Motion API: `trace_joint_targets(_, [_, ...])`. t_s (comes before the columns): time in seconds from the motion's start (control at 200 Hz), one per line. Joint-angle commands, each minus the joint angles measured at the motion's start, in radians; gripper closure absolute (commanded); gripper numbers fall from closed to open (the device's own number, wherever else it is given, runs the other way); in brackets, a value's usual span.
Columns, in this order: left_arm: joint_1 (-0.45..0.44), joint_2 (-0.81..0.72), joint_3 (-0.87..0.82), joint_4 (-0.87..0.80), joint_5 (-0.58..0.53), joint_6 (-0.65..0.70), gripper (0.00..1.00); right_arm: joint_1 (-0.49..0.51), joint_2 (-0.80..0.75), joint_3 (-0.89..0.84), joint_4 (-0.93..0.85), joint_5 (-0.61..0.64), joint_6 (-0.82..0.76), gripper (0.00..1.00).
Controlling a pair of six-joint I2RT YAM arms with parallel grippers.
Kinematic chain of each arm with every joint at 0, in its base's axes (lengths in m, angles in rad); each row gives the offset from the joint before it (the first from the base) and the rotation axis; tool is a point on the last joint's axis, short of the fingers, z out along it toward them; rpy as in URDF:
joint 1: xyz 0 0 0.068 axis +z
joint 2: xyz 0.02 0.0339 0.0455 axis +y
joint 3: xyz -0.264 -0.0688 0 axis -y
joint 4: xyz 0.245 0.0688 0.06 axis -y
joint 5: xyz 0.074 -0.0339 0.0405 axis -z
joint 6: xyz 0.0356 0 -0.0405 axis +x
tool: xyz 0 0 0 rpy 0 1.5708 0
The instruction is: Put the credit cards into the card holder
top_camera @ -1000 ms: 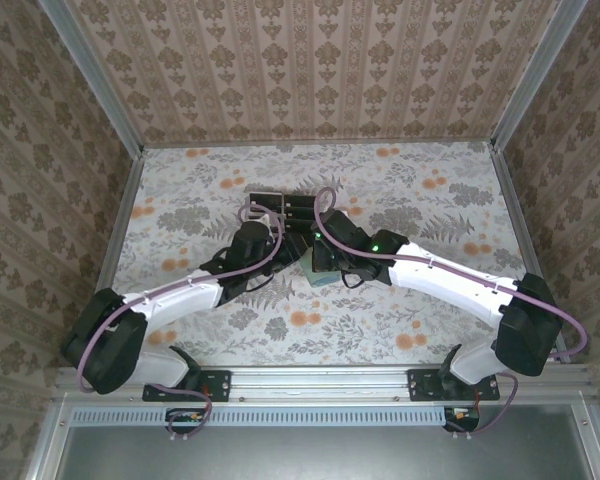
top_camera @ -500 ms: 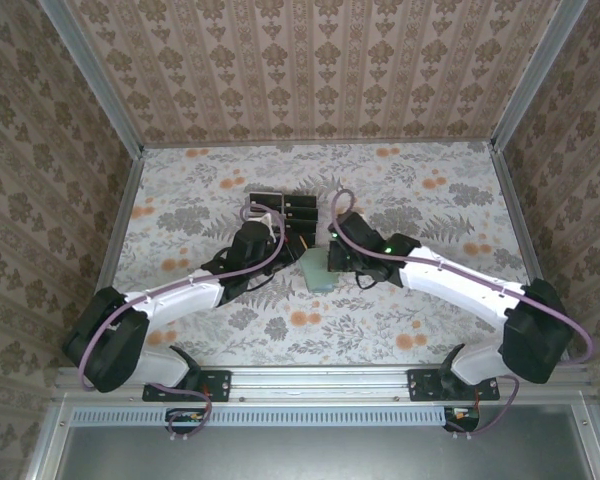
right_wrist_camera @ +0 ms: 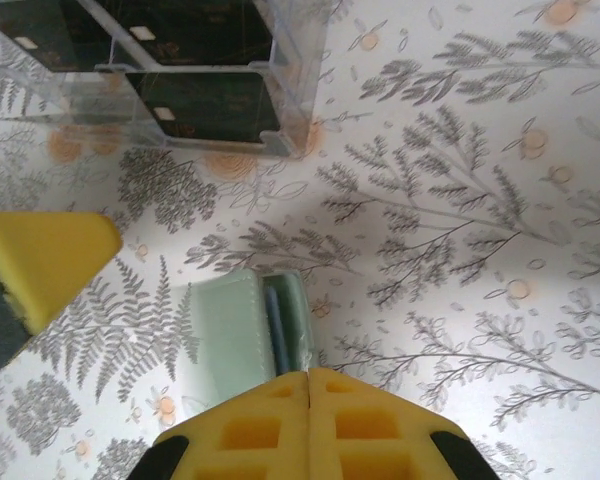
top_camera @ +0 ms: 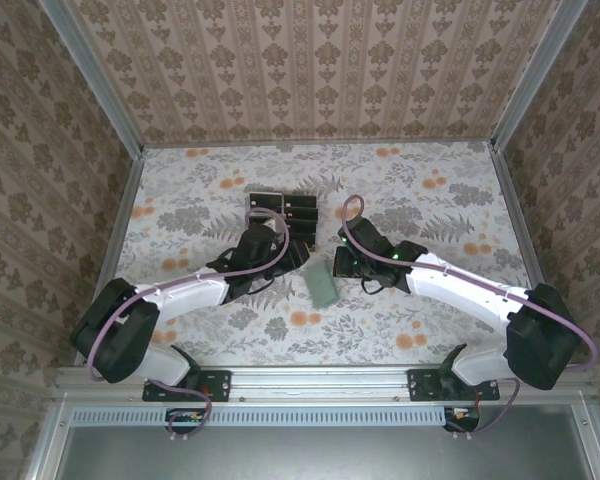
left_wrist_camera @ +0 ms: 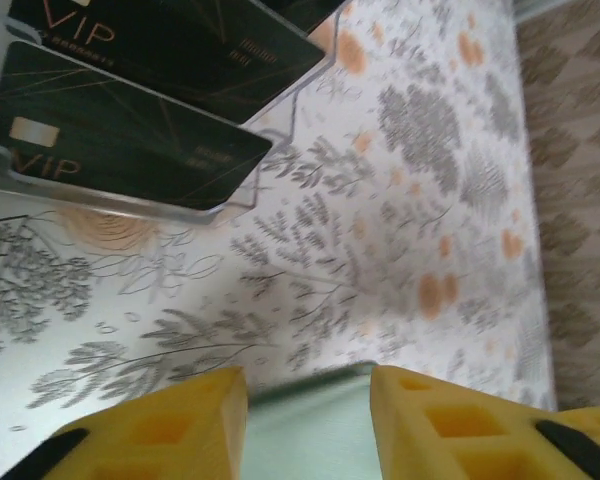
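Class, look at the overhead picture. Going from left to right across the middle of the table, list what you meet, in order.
Left pincer, partly open → card holder → right pincer, shut. The clear rack with the black cards stands farther back, above the left pincer.

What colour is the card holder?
Pale grey-green, matte; the card holder shows best in the right wrist view.

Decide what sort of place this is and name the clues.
Probably a staged robot test booth, not a home: patterned paper walls boxing in a floral table, and an aluminium rail carrying two bolted arms.
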Motion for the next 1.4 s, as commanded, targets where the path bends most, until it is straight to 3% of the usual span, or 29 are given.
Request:
trace_joint_targets(0.0, [0.002, -0.019, 0.058, -0.134, -0.033, 0.03, 0.41, 0.004, 0.004, -0.035, 0.065, -0.059, 0.027, 1.0])
trace_joint_targets(0.095, [0.006, -0.046, 0.076, -0.223, -0.065, 0.052, 0.34, 0.004, 0.009, -0.062, 0.085, -0.066, 0.035, 1.0])
trace_joint_targets(0.26, [0.006, -0.051, 0.103, -0.285, -0.048, 0.084, 0.31, 0.004, -0.014, -0.096, 0.118, -0.08, 0.053, 1.0])
trace_joint_targets(0.805, [-0.035, 0.039, 0.149, -0.201, 0.036, 0.068, 0.25, 0.004, -0.089, -0.068, 0.134, -0.121, 0.093, 1.0])
trace_joint_targets(1.205, [-0.057, 0.051, 0.115, -0.214, 0.049, 0.032, 0.27, 0.005, -0.081, -0.079, 0.14, -0.115, 0.1, 1.0])
trace_joint_targets(1.39, [-0.062, 0.047, 0.118, -0.291, 0.064, 0.027, 0.36, 0.005, -0.075, -0.084, 0.142, -0.106, 0.099, 1.0])
